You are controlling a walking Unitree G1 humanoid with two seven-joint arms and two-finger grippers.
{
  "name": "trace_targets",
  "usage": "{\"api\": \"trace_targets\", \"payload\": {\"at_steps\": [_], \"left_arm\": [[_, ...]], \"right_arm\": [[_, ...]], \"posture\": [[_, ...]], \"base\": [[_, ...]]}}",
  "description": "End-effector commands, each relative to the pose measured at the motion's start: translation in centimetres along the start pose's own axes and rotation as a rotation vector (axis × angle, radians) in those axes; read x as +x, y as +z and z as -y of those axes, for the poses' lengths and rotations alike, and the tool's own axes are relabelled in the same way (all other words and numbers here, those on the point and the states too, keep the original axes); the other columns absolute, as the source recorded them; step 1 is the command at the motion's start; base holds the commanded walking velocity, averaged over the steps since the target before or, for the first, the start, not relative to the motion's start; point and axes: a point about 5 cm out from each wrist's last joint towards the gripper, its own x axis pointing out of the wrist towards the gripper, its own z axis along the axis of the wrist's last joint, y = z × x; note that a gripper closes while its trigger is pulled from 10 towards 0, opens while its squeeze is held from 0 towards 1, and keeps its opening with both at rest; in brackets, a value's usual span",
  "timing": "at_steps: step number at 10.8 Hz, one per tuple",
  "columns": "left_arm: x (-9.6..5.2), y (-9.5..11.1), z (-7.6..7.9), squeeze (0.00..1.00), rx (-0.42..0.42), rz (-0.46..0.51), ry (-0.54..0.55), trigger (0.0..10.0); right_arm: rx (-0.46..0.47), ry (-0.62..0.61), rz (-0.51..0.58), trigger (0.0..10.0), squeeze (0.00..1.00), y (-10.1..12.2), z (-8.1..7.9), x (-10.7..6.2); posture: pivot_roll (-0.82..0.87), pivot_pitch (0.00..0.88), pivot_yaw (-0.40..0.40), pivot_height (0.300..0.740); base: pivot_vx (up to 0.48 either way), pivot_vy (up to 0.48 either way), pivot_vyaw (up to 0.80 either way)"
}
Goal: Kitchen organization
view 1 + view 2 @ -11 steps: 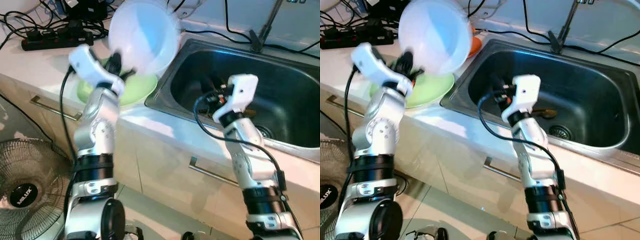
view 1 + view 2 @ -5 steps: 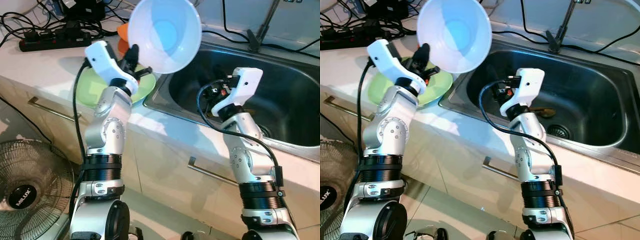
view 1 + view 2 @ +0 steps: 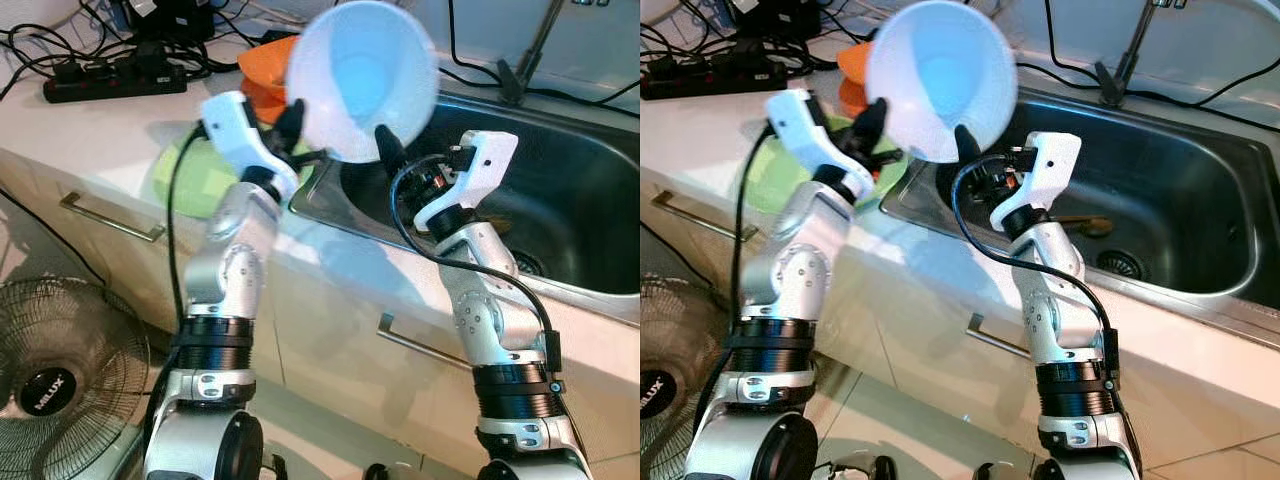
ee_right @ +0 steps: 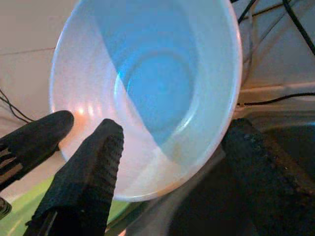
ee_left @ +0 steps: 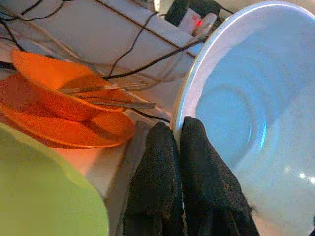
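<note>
Since a second earlier, the left gripper [image 5: 179, 147], pinching the rim of the large translucent white plastic bowl [image 3: 362, 82], had carried it from above the green plate [image 3: 190, 178] to the steel sink's [image 3: 560, 200] left edge, where the spread-open right gripper [image 4: 172, 162] waited, suggesting a handover.

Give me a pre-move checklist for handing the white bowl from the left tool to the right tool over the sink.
1. Left tool pinched on the white bowl rim: ok.
2. Right tool open, one finger on each side of the bowl's rim: ok.
3. Right tool gripping the bowl: not ok, not yet closed.
4. Bowl empty: ok.
5. Bowl raised above the green plate and orange dishes: ok.
6. Sink free for set-down: cannot tell; something lies near the drain.
</note>
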Motion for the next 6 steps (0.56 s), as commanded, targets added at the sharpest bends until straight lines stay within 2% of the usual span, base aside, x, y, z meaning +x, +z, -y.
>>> {"api": "trace_targets", "payload": {"at_steps": [1, 6], "left_arm": [[-0.07, 0.5, 0.88, 0.0, -0.002, 0.025, -0.051, 10.0], [-0.21, 0.47, 0.57, 0.0, 0.001, 0.023, -0.049, 10.0]], "right_arm": [[0.004, 0.014, 0.022, 10.0, 0.0, 0.66, -0.31, 0.2], [0.005, -0.057, 0.03, 10.0, 0.0, 0.8, 0.61, 0.24]], "posture": [[0.02, 0.03, 0.023, 0.74], [0.02, 0.03, 0.026, 0.74]], "base": [[0.0, 0.0, 0.0], [0.0, 0.0, 0.0]]}}
